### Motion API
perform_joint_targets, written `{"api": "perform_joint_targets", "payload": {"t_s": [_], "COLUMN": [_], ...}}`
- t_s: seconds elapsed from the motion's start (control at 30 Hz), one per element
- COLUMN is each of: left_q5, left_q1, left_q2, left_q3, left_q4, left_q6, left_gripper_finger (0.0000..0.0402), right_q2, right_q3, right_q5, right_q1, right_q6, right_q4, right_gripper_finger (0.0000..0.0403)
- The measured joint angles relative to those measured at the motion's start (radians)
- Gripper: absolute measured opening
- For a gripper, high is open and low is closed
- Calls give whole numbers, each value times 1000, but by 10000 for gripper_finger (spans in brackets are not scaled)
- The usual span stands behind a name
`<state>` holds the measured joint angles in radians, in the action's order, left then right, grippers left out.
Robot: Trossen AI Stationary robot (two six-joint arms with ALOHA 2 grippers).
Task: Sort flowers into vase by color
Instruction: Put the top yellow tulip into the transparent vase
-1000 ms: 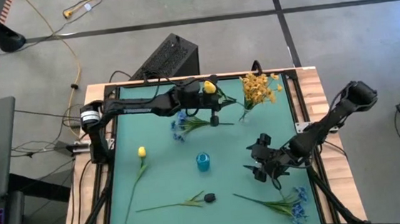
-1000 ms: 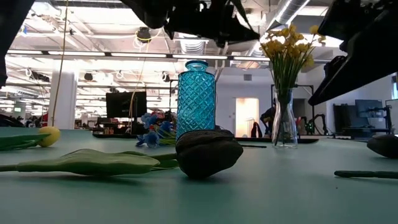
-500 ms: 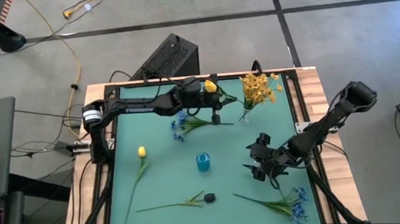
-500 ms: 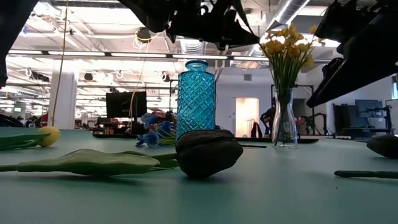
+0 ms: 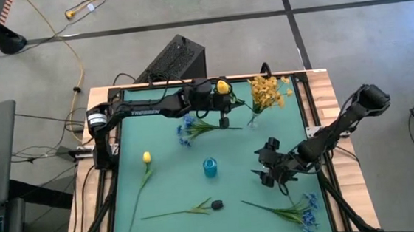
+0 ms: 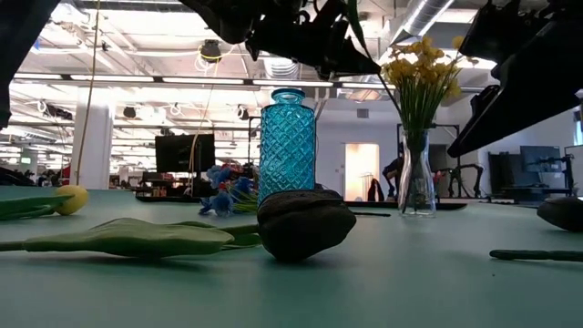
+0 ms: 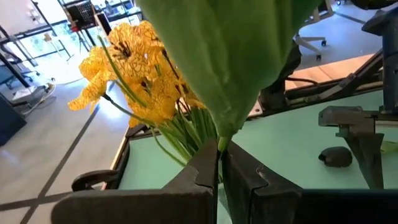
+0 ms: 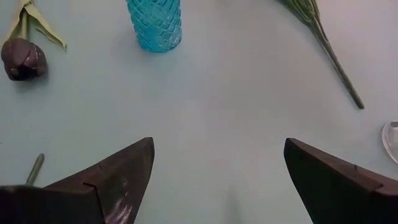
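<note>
My left gripper (image 5: 222,109) is at the far middle of the table, beside the clear vase (image 5: 252,120) of yellow sprays (image 5: 267,90), and is shut on a yellow tulip (image 5: 222,86). A blue vase (image 5: 210,167) stands mid-table. Lying flat on the mat are a blue spray (image 5: 192,128), a second yellow tulip (image 5: 147,158), a dark bud (image 5: 216,203) and another blue spray (image 5: 303,211). My right gripper (image 5: 270,168) hangs open at the right, above bare mat (image 8: 217,143), with nothing between its fingers. My left gripper pinches the tulip's thin green stalk (image 7: 219,148), just below a broad leaf (image 7: 236,56), between its two fingers (image 7: 249,180). The fingers come nearly level from the table's left. The tulip is lifted clear of the table, its bloom beside the gripper on the far side.
The table's raised frame (image 5: 306,108) runs close behind the clear vase. A dark box (image 5: 177,59) stands on the floor past the far edge. Open mat (image 5: 175,178) lies left of the blue vase.
My left gripper has tipped a little downward, and the held tulip's bloom has drifted slightly toward the clear vase of yellow sprays. It stays shut on the stalk.
</note>
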<state>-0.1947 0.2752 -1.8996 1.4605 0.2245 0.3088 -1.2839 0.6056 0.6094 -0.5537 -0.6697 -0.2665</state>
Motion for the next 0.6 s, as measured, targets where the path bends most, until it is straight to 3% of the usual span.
{"api": "perform_joint_targets", "payload": {"t_s": [0.6], "left_q5": [-17], "left_q1": [6], "left_q2": [0], "left_q3": [0], "left_q4": [-7], "left_q6": [-60], "left_gripper_finger": [0], "right_q2": [0], "right_q3": [0], "right_q5": [0], "right_q1": [0], "right_q6": [-3], "right_q4": [22], "right_gripper_finger": [384]}}
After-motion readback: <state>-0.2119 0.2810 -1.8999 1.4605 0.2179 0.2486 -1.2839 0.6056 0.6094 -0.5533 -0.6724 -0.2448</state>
